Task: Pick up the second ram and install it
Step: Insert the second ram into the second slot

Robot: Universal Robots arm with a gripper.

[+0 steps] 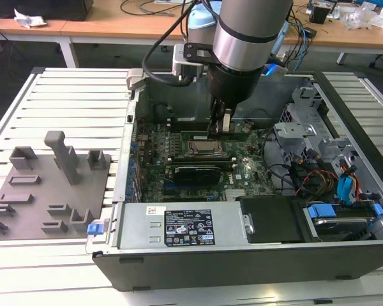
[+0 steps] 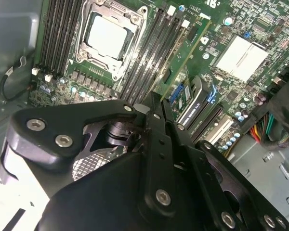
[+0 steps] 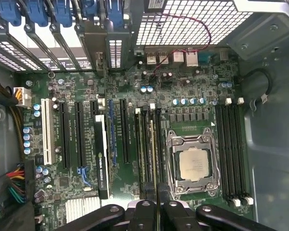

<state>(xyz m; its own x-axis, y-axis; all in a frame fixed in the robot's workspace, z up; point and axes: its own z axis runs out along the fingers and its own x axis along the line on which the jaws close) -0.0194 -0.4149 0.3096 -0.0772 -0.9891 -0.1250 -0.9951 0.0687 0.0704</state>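
Gripping: gripper (image 3: 156, 208) with both fingers pressed together on the middle of the second ram (image 3: 153, 154), the thin green stick standing on edge between them.
Fingers: black, linked plates (image 2: 156, 139) in the second wrist view, meeting at the stick's middle; in the exterior view the gripper (image 1: 221, 122) hangs under the arm's silver wrist (image 1: 246, 38), inside the case.
Second ram: in the first wrist view it runs along the bank of memory slots (image 3: 145, 144) just beside the CPU socket (image 3: 192, 163), seen edge-on; whether it is fully seated, cannot tell. In the second wrist view the stick (image 2: 183, 55) shows green with dark chips, next to those slots.
CPU socket: metal frame, silver processor lid exposed; in the exterior view (image 1: 203, 148) it sits just below the gripper.
Far slot bank: four black memory slots (image 3: 231, 154) on the socket's other side, white end clips.
Graphics card: black, long (image 3: 101, 159), standing in an expansion slot, apart from the ram.
Motherboard: green (image 3: 130, 96), in the open computer case (image 1: 242, 264).
Grey tray: plastic holders (image 1: 51, 185) on the slatted table (image 1: 76, 95), at the exterior view's left, well apart from the case.
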